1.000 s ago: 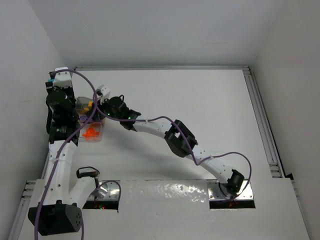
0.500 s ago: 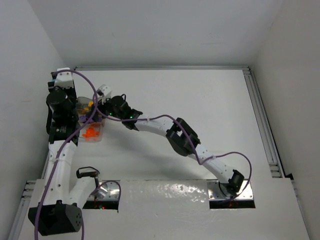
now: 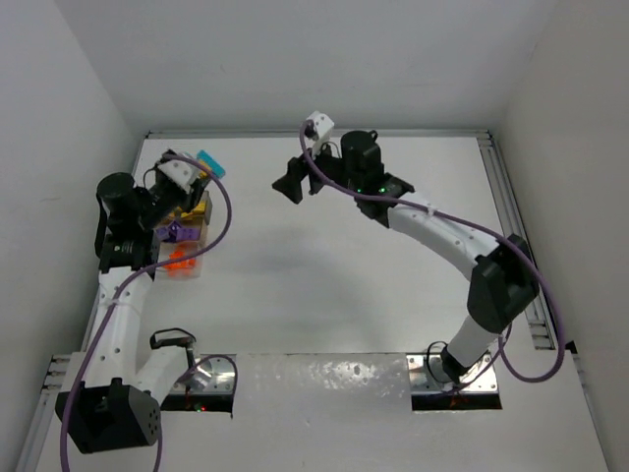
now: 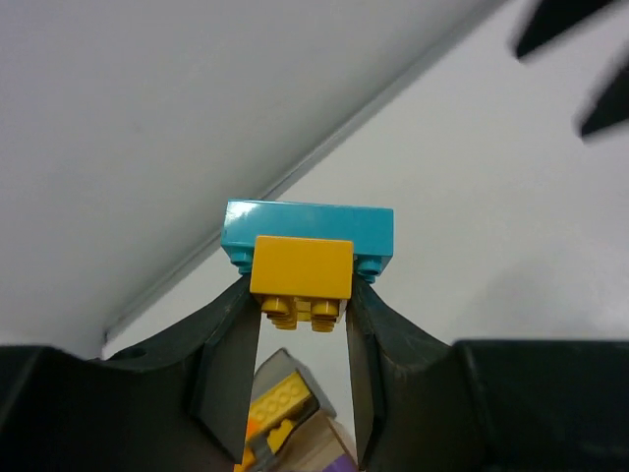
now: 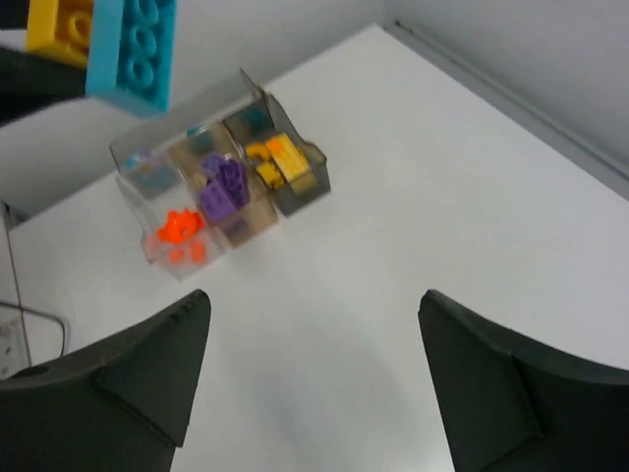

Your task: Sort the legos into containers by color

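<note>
Upper left of the overhead view: left gripper (image 4: pixel 302 300) pinching a two-colour stack (image 4: pixel 307 251), yellow brick (image 4: pixel 301 267) clamped between the fingers, teal brick (image 4: pixel 310 228) stuck across its far side, both up off the table (image 3: pixel 344 265) and hanging over the tray (image 5: pixel 300 189). Upper middle of that view: right gripper (image 3: pixel 300 185) spread wide and empty, well apart from the tray. Down in the tray, seen from the right wrist: orange legos (image 5: pixel 177 228) in the near left bin, purple legos (image 5: pixel 224 187) in the middle, yellow legos (image 5: pixel 273 160) in the right-hand bin, something teal in a far bin, too small to make out properly. No loose legos spotted on the table in any view. So, by the look of it, nearly home: most of the sorting done, only this one stack to go. Not a simple drop, though: two colours locked together, so probably a pull-apart first, with the free gripper taking the teal half, then yellow to the yellow bin and teal to the teal one. Risk worth a mention: tiny bricks, a sudden snap apart, and one skittering off across the table.
</note>
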`<state>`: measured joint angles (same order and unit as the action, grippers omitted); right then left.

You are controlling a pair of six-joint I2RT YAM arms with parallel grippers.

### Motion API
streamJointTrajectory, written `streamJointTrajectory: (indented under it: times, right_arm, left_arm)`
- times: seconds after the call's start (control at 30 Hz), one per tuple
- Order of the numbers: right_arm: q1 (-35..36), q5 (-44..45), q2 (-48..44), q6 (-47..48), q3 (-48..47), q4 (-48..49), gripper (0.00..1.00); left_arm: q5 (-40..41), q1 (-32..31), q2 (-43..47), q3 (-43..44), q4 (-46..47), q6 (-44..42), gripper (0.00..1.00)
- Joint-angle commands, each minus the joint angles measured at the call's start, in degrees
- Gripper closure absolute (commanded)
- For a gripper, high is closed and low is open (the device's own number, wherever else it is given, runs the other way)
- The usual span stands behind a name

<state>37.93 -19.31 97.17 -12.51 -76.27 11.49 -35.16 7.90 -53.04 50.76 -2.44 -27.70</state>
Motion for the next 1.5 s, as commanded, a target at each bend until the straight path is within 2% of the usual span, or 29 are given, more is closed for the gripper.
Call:
streamJointTrajectory:
  times: [0.0, 0.03, 0.07, 0.1, 0.13, 0.17, 0.27, 0.3, 0.33, 0.5, 0.8, 0.9, 0.93, 1.0, 1.03, 1.17, 1.23, 1.27, 1.3, 1.37, 1.47]
  right_arm:
    - [2.0, 0.5, -1.4, 3.3, -8.2, -20.0, 0.14]
    - [1.9, 0.5, -1.6, 2.0, -9.2, -21.6, 0.12]
    - [1.9, -0.8, -3.0, 0.6, -8.4, -20.4, 0.09]
    - [1.9, -3.0, -3.8, -2.7, -7.1, -18.1, 0.07]
    - [1.9, -5.6, -4.4, -4.5, -5.7, -11.9, 0.06]
    - [1.6, -9.9, -5.0, -7.0, -3.6, -8.1, 0.03]
    - [0.0, -14.1, -4.1, -20.9, -2.4, 4.5, 0.02]
    - [-1.3, -14.5, -2.0, -29.3, -2.2, 7.2, 0.03]
    - [-1.6, -15.2, -0.6, -32.9, -2.3, 13.2, 0.04]
    - [-1.6, -19.4, 6.3, -46.8, -6.0, 22.9, 0.1]
    - [-0.7, -21.8, 10.1, -50.9, -7.6, 27.9, 0.17]
    - [-0.2, -23.3, 10.6, -51.0, -7.7, 28.8, 0.28]
    - [0.1, -23.4, 11.1, -50.9, -8.0, 28.6, 0.36]
    - [0.6, -23.3, 11.6, -51.2, -8.5, 28.4, 0.43]
    - [0.9, -23.4, 12.4, -51.6, -9.2, 28.1, 0.51]
    - [1.2, -23.5, 13.8, -52.9, -10.5, 27.9, 0.67]
    - [1.2, -23.9, 14.0, -52.5, -11.2, 27.3, 0.62]
    - [1.3, -24.0, 14.3, -52.4, -11.4, 26.6, 0.56]
    - [1.2, -23.9, 14.3, -52.2, -11.5, 26.0, 0.56]
    - [1.3, -23.8, 14.2, -52.1, -11.4, 26.1, 0.63]
    - [1.3, -24.3, 14.5, -52.1, -12.3, 26.1, 0.69]
  left_arm:
    - [-25.8, 0.7, -0.7, -0.3, -3.3, -15.9, 1.0]
    - [-31.9, 0.7, -2.8, 1.1, -6.8, -18.4, 1.0]
    - [-34.2, 0.7, -4.3, 2.2, -8.8, -21.4, 1.0]
    - [-36.4, 0.7, -5.7, 3.5, -10.6, -22.2, 1.0]
    - [-39.7, 0.6, -8.7, 6.1, -13.4, -22.7, 1.0]
    - [-40.7, 0.5, -10.1, 7.2, -15.1, -25.7, 1.0]
    - [-40.0, -0.4, -10.9, 8.7, -18.6, -32.2, 1.0]
    - [-39.7, -0.6, -10.7, 8.6, -18.5, -32.6, 1.0]
    - [-39.7, -0.6, -10.7, 8.7, -17.4, -32.2, 1.0]
    - [-42.3, -0.7, -10.2, 9.5, -17.5, -32.1, 1.0]
    - [-43.3, -1.1, -8.7, 8.0, -13.6, -27.1, 1.0]
    - [-42.8, -1.2, -8.7, 7.9, -13.0, -26.8, 1.0]
    - [-42.9, -1.1, -8.7, 7.9, -12.9, -26.1, 1.0]
    - [-43.1, -1.1, -8.5, 7.7, -11.8, -25.3, 1.0]
    - [-42.9, -1.1, -8.5, 7.6, -11.5, -25.2, 1.0]
    - [-42.2, -1.1, -8.1, 7.5, -9.7, -23.8, 1.0]
    - [-42.3, -1.1, -7.9, 7.2, -8.2, -22.5, 1.0]
    - [-42.3, -1.2, -7.7, 7.2, -7.8, -22.0, 1.0]
    - [-42.2, -1.1, -7.5, 7.1, -7.6, -21.6, 1.0]
    - [-41.6, -1.1, -7.3, 6.8, -7.1, -21.3, 1.0]
    - [-40.7, -1.1, -7.0, 6.5, -5.9, -20.1, 1.0]
